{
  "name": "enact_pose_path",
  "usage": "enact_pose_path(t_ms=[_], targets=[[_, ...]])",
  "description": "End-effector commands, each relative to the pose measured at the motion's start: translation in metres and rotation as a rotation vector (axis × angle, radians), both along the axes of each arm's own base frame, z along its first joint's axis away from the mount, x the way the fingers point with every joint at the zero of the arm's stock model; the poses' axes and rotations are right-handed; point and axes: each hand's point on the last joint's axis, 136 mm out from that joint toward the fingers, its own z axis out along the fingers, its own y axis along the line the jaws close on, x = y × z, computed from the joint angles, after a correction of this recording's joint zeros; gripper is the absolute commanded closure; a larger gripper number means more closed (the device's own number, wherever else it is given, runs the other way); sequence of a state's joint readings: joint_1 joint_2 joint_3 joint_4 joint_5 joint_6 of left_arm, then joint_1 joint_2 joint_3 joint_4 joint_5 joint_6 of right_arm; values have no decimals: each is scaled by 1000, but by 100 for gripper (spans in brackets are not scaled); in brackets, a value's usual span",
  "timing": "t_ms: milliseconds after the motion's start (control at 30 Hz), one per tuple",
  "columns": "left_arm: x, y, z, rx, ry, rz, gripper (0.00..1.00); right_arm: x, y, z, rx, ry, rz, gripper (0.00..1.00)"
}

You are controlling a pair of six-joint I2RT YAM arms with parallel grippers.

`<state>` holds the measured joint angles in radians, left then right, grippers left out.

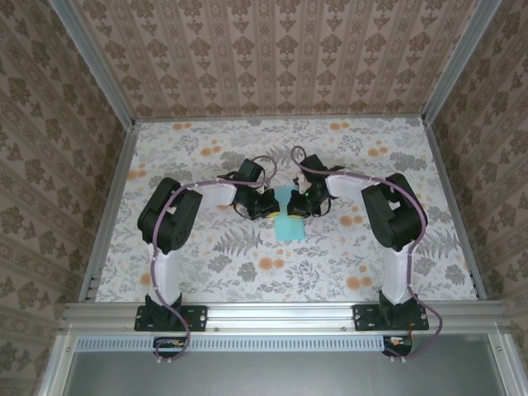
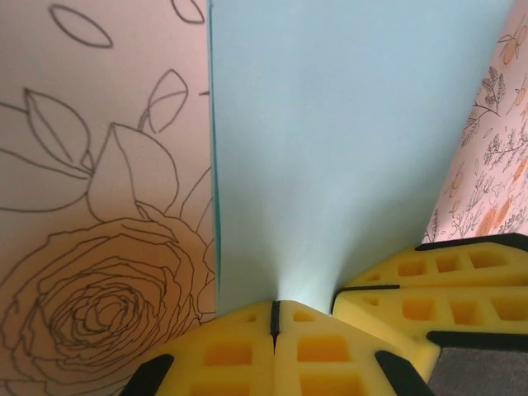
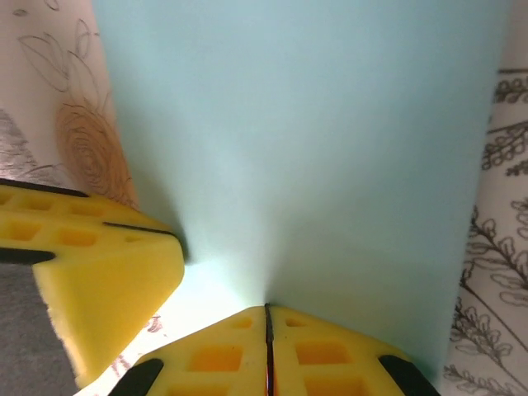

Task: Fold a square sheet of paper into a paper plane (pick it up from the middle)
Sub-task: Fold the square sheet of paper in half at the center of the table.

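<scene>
My left gripper (image 2: 275, 320), yellow fingers pressed together, pinches the sheet of paper (image 2: 346, 148). My right gripper (image 3: 266, 322) pinches it too. The sheet sits mid-table (image 1: 247, 264) between these 2 grippers.

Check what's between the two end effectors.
The square sheet of paper spans the gap in top view; left end effector and right end effector both pinch it in wrist views.
</scene>
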<state>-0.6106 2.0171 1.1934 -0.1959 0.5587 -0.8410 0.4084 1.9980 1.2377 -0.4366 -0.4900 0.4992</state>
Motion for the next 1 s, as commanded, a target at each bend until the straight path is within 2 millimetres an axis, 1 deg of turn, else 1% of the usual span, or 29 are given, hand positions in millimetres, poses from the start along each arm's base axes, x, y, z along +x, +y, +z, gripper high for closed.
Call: enact_pose_path(t_ms=[0, 167, 233, 300, 367, 433, 500, 533, 567, 633, 700, 767, 867, 933, 967], targets=[[-55, 67, -84, 319, 235, 30, 100, -12, -26, -20, -26, 33, -22, 91], [-55, 73, -88, 320, 202, 14, 100, -18, -54, -25, -27, 34, -81, 91], [-56, 75, -89, 326, 202, 10, 100, -14, -63, -21, -26, 25, -102, 91], [-56, 77, -90, 331, 201, 7, 100, -7, -67, -11, -5, 3, -122, 91], [-55, 77, -89, 331, 198, 6, 100, 3, -64, 6, 23, -44, -132, 91], [-54, 76, -88, 327, 197, 5, 100, 12, -51, 24, 88, -85, -129, 91], [-54, 76, -88, 328, 195, 4, 100, 19, -38, 37, 133, -114, -117, 91], [-54, 76, -88, 329, 197, 4, 100, 20, -29, 40, 147, -123, -101, 91], [-54, 76, -88, 327, 196, 3, 100, 21, -22, 39, 151, -124, -90, 91], [-54, 75, -88, 328, 197, 3, 100, 20, -7, 33, 162, -104, -61, 91], [-54, 75, -88, 330, 198, 4, 100, 20, 2, 24, 167, -85, -46, 92], [-55, 76, -88, 335, 203, 5, 100, 22, 6, 16, 169, -75, -44, 92], [-57, 78, -89, 342, 212, 10, 100, 27, -1, 5, 137, -71, -64, 93], [-59, 79, -90, 348, 220, 14, 100, 30, -13, -2, 105, -69, -96, 93], [-59, 80, -91, 348, 221, 14, 100, 33, -23, -6, 80, -69, -123, 93]])
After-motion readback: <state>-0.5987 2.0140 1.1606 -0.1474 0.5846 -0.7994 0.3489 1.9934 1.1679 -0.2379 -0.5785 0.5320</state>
